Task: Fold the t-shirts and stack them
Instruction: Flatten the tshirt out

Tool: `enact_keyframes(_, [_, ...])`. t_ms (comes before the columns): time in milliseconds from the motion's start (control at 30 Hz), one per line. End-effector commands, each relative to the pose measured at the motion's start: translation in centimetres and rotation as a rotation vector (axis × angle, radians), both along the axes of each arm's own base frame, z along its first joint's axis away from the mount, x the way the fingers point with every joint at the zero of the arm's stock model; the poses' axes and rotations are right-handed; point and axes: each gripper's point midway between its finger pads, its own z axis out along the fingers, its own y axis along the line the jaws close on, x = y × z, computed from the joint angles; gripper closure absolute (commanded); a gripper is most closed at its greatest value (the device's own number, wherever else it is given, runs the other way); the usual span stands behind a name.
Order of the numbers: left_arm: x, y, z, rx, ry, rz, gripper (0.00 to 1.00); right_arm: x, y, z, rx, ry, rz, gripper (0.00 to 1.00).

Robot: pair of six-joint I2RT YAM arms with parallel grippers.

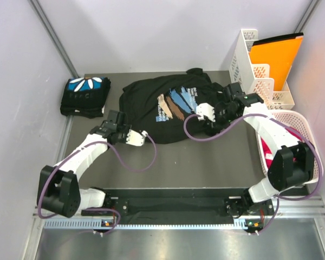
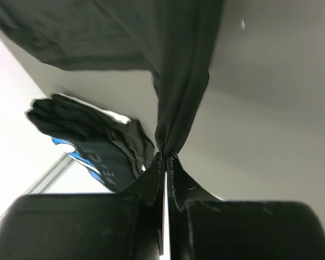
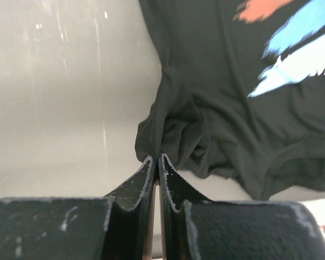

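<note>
Left gripper (image 2: 166, 158) pinches the brush-stroke t-shirt (image 1: 168, 105) at its 8 o'clock edge, and the right gripper (image 3: 156, 157) pinches its 4 o'clock edge. The shirt lies at the table's (image 1: 216, 162) 12 o'clock, with the petal-print t-shirt (image 1: 85, 96) folded at 10 o'clock.

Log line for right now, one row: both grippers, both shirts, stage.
left gripper: shut on brush-stroke shirt edge | right gripper: shut on same shirt | petal-print shirt: folded, far left | stage: brush-stroke shirt not yet folded
</note>
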Motion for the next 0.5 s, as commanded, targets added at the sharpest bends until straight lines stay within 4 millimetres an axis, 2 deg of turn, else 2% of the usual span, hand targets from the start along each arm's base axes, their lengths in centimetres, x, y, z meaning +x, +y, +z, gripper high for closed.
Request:
enact_keyframes(0, [0.9, 2.1, 1.4, 0.124, -0.013, 0.048, 1.00, 0.2, 3.2, 3.0, 0.077, -0.039, 0.079, 0.95])
enact_keyframes(200, [1.1, 3.6, 0.9, 0.208, 0.002, 0.094, 1.00, 0.7, 6.1, 4.5, 0.113, -0.061, 0.115, 0.94])
enact_keyframes(333, [0.7, 3.7, 0.9, 0.207, 0.037, 0.100, 1.00, 0.6, 6.7, 4.2, 0.100, -0.057, 0.130, 0.93])
enact_keyframes(433, [0.1, 4.4, 0.2, 0.241, 0.093, 0.096, 1.00, 0.5, 6.7, 4.0, 0.083, -0.061, 0.149, 0.92])
enact_keyframes(467, [0.2, 4.4, 0.1, 0.232, 0.094, 0.105, 1.00, 0.5, 6.6, 3.9, 0.072, -0.063, 0.150, 0.89])
